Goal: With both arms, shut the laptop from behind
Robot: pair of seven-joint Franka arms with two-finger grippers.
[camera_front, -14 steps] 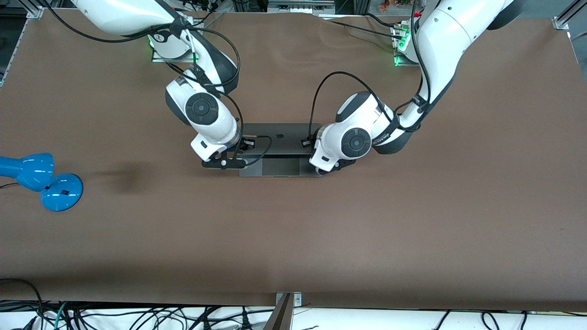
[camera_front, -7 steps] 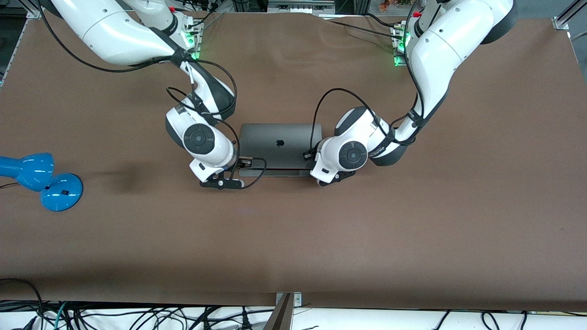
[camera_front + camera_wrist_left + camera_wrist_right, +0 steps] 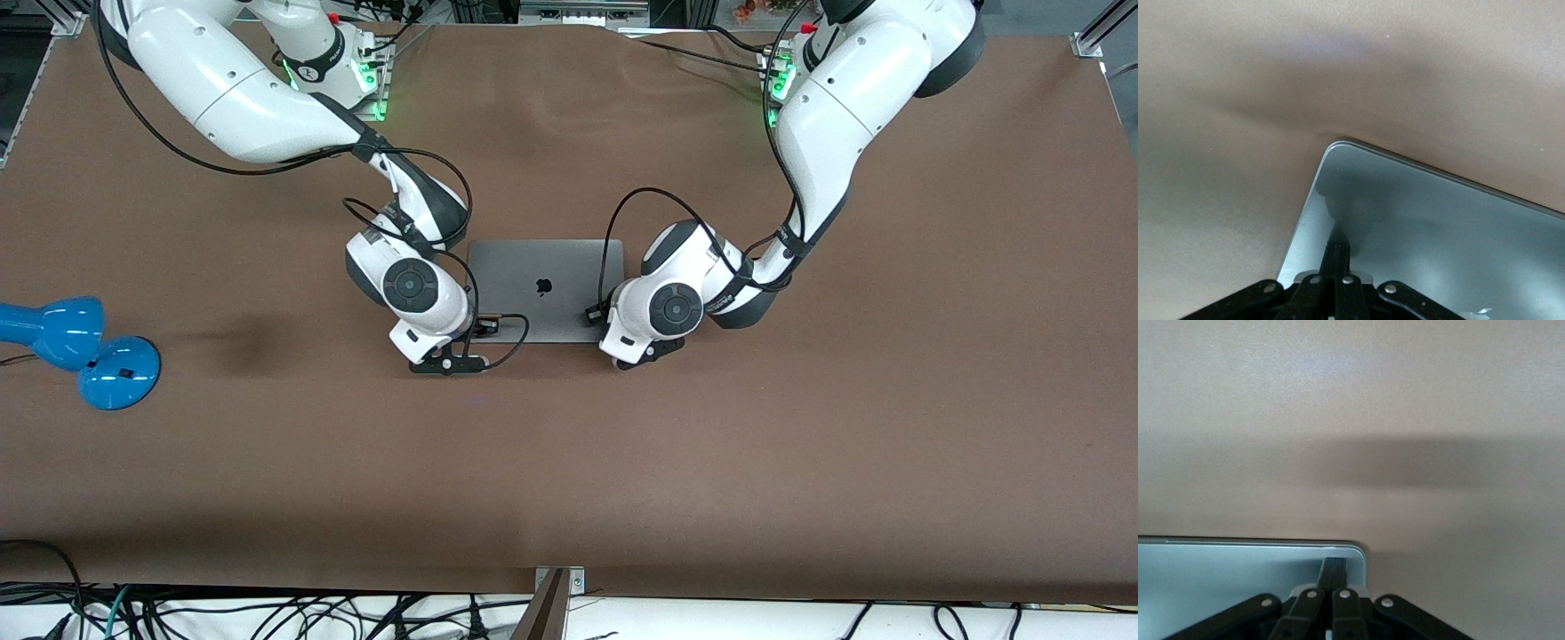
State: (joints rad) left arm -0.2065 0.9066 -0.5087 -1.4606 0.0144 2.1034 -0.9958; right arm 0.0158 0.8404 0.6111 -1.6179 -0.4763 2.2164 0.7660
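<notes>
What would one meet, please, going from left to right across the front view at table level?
Blue desk lamp → right gripper → closed laptop → left gripper.

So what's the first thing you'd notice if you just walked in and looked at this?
Two big white arms meet over a grey laptop in the middle of the brown table; its lid is down flat, logo up. The left gripper and right gripper, fingers shut, press on the lid's two corners nearer the front camera. A bright blue lamp lies at the right arm's end.
</notes>
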